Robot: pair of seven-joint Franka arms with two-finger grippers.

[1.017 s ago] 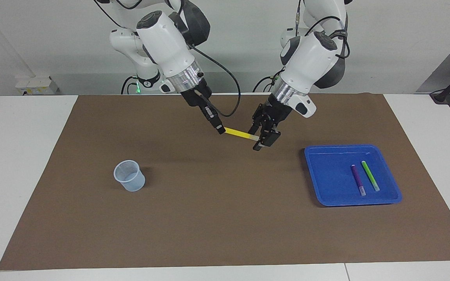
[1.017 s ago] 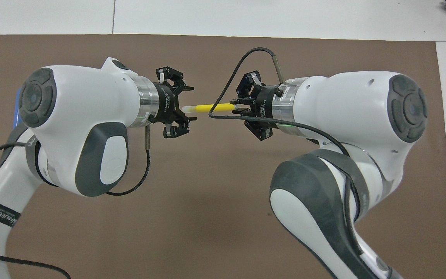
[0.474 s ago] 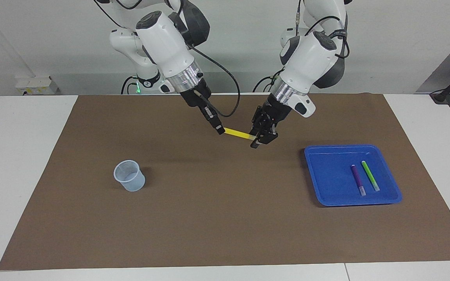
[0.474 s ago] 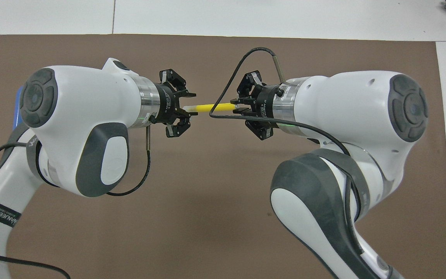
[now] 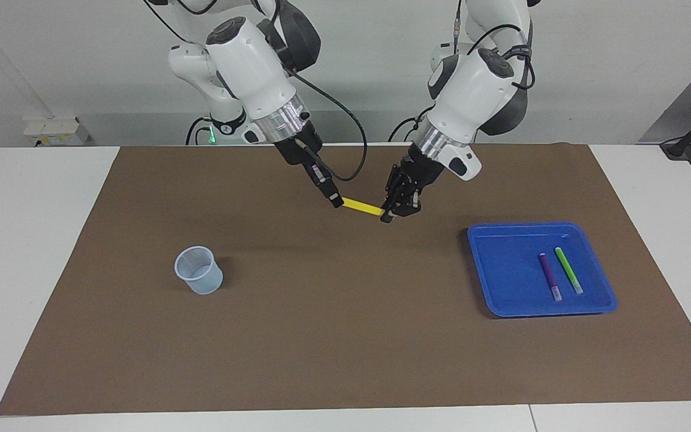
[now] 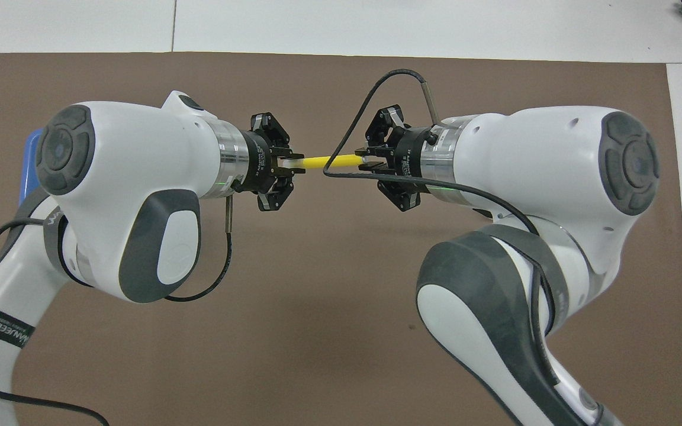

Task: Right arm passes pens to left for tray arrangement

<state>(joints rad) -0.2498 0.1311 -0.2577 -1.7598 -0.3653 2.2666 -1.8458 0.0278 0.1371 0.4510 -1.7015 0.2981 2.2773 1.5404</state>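
Handover in mid-air above the brown table mat (image 5: 333, 336). The slim yellow marker pen (image 5: 362, 207) spans the gap between the two black two-finger grippers over the middle of the mat. The right gripper (image 5: 337, 203) is clamped on one end of it; the left gripper (image 5: 386, 217) is closed on the other end, the one with the pale tip (so both arms grip it at this instant).

The purple marker pen (image 5: 549, 276) and the bright green marker pen (image 5: 568, 270) lie side by side in the shallow blue plastic tray (image 5: 489, 270) toward the left arm's end of the table. A small translucent plastic cup (image 5: 198, 270) stands toward the right arm's end.

The pen is probably light, rigid and smooth-barrelled. A firm pinch near the end should carry it, though a loose grip may let it pivot.
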